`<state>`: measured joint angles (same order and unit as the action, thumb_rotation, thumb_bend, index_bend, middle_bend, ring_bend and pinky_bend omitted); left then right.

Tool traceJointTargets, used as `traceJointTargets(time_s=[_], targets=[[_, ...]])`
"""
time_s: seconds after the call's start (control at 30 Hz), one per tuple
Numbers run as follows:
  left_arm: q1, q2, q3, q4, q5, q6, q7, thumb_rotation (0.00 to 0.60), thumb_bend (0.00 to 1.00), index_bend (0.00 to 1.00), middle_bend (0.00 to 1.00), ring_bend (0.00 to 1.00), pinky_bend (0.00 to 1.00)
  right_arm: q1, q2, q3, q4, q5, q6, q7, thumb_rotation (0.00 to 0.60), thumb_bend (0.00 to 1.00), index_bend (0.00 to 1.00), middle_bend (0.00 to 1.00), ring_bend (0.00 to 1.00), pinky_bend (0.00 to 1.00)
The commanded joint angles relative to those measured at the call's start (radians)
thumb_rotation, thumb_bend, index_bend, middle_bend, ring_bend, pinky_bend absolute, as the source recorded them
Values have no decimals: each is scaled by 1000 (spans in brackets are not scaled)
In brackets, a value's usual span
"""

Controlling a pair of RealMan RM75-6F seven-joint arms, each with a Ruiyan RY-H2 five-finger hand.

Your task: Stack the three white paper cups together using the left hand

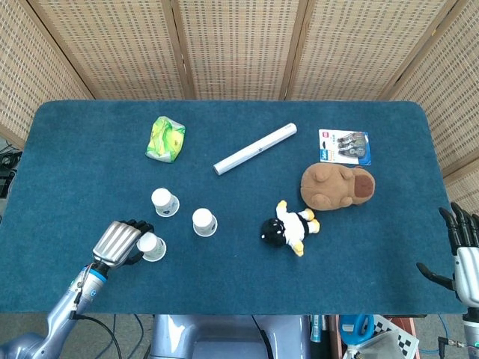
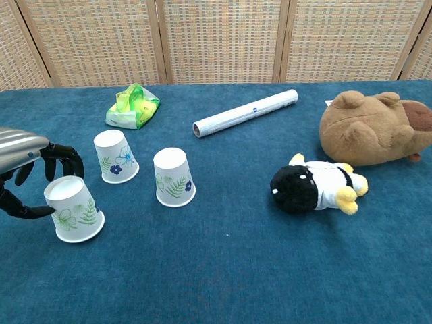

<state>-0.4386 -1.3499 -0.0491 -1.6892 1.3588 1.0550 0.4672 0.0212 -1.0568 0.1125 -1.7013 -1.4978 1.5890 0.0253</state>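
Observation:
Three white paper cups with floral prints stand upside down on the blue table. The nearest cup (image 1: 152,246) (image 2: 73,210) sits within my left hand (image 1: 120,243) (image 2: 30,177). Its dark fingers (image 2: 64,160) curl round the cup's far side, and its thumb touches the cup's left side. A second cup (image 1: 165,202) (image 2: 116,156) stands just beyond it. The third cup (image 1: 203,222) (image 2: 174,177) stands to the right of both. My right hand (image 1: 464,243) hovers off the table's front right corner, fingers spread and holding nothing.
A green packet (image 1: 165,139) lies at the back left and a white roll (image 1: 254,149) behind the cups. A black-and-white plush (image 1: 290,228), a brown plush (image 1: 337,185) and a blister pack (image 1: 345,146) lie to the right.

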Motion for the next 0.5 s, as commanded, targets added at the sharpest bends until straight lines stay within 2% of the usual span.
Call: traceJointTargets(time_s=[0.03, 0.2, 0.3, 0.5], targets=[[4, 14, 4, -15, 27, 27, -20, 600, 321, 385, 409, 421, 572, -6, 1, -2, -1, -4, 10, 0, 600, 0, 0, 0, 0, 0], [13, 67, 1, -85, 89, 89, -49, 600, 321, 385, 409, 421, 572, -17, 4, -5, 1, -5, 24, 7, 600, 0, 0, 0, 0, 0], [5, 111, -40, -158, 122, 140, -69, 600, 320, 385, 409, 421, 572, -23, 4, -8, 6, -4, 28, 8, 600, 0, 0, 0, 0, 0], [-60, 120, -127, -228, 86, 124, -31, 600, 320, 385, 409, 421, 572, -27, 2, -11, 11, -5, 29, 6, 600, 0, 0, 0, 0, 0]])
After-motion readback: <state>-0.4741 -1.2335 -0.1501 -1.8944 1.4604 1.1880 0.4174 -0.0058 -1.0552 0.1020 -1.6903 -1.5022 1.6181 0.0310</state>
